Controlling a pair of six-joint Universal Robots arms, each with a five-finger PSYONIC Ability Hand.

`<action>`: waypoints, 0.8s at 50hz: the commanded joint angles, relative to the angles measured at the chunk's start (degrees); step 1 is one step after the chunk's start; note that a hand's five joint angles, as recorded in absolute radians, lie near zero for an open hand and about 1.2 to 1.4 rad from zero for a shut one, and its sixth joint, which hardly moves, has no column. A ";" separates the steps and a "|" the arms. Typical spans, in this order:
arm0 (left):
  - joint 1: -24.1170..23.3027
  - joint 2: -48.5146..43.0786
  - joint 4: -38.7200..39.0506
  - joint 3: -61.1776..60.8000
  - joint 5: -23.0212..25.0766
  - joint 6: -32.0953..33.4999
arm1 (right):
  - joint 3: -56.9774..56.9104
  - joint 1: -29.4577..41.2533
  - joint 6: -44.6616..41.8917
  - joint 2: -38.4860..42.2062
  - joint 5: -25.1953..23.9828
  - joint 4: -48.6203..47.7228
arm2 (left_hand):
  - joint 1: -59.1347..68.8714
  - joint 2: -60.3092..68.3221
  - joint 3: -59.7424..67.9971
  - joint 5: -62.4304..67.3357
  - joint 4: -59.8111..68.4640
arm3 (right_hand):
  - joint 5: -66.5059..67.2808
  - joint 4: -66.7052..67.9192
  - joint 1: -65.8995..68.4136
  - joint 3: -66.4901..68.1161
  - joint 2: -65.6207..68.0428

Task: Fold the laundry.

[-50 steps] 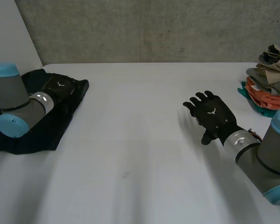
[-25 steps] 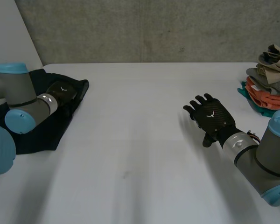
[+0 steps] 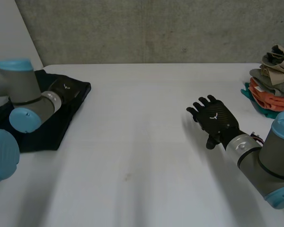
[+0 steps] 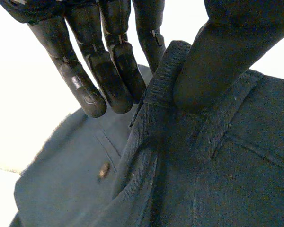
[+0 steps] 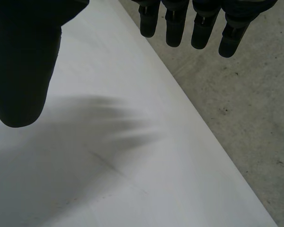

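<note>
White table (image 3: 142,118) carries the dark trousers (image 3: 57,135), bunched at its far left corner, and a stack of folded clothes (image 3: 272,80) at the right edge, well apart. The left hand (image 3: 66,89) pinches a raised ridge of waistband (image 4: 165,71) between thumb and fingers, while the right hand (image 3: 215,118) hovers over bare table, fingers straight and empty. Judgement: with the pinch held firm, the trousers should be drawn to mid-table and the right hand set on the opposite waistband end before flattening.
</note>
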 commanded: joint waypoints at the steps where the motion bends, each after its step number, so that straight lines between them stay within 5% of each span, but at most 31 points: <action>1: -6.71 10.89 -1.19 -5.21 0.04 -7.28 | -0.78 -0.53 0.35 -0.44 0.16 -0.01 | 14.81 11.65 11.94 13.65 11.52 | -2.75 -2.27 -2.84 -2.05 -2.13; 13: -26.57 20.76 1.27 -7.69 -1.01 -22.41 | -3.77 -2.46 4.48 -1.41 0.78 1.13 | 14.81 11.65 11.94 13.65 11.52 | -2.75 -2.27 -2.84 -2.05 -2.13; 26: -37.91 0.82 0.14 15.77 -18.31 -22.40 | -5.97 -4.13 6.50 -1.15 4.11 2.10 | 14.81 11.65 11.94 13.65 11.52 | -2.75 -2.27 -2.84 -2.05 -2.13; 31: -40.20 -0.52 -3.64 15.71 -19.91 -25.13 | -6.50 -4.22 7.65 -1.06 5.52 2.10 | 14.81 11.65 11.94 13.65 11.52 | -2.75 -2.27 -2.84 -2.05 -2.13; 32: -40.29 -0.43 -4.35 15.18 -19.82 -25.40 | -6.58 -4.14 8.00 -1.06 5.70 2.10 | 12.33 9.17 9.46 11.17 9.04 | -2.75 -2.27 -2.84 -2.05 -2.13; 33: -40.38 -0.25 -5.22 14.65 -19.74 -25.49 | -6.67 -4.13 8.26 -1.06 5.87 2.10 | -4.02 -7.17 -6.89 -5.18 -7.30 | -2.75 -2.27 -2.84 -2.05 -2.13; 34: -40.12 0.79 -6.62 13.34 -19.65 -25.58 | -6.85 -3.96 9.05 -1.06 6.31 2.10 | -36.49 -39.64 -39.36 -37.65 -39.77 | -2.75 -2.27 -2.84 -2.05 -2.13; 35: -39.85 1.50 -7.33 12.55 -19.73 -25.49 | -7.02 -3.96 9.58 -1.06 6.49 2.10 | -47.64 -50.79 -50.51 -48.80 -50.92 | -2.75 -2.27 -2.84 -2.05 -2.13; 40: -37.22 8.43 -9.45 7.10 -20.18 -24.87 | -7.73 -3.35 13.18 -1.58 7.89 3.24 | -55.19 -58.35 -58.06 -56.35 -58.48 | -2.75 -2.27 -2.84 -2.05 -2.13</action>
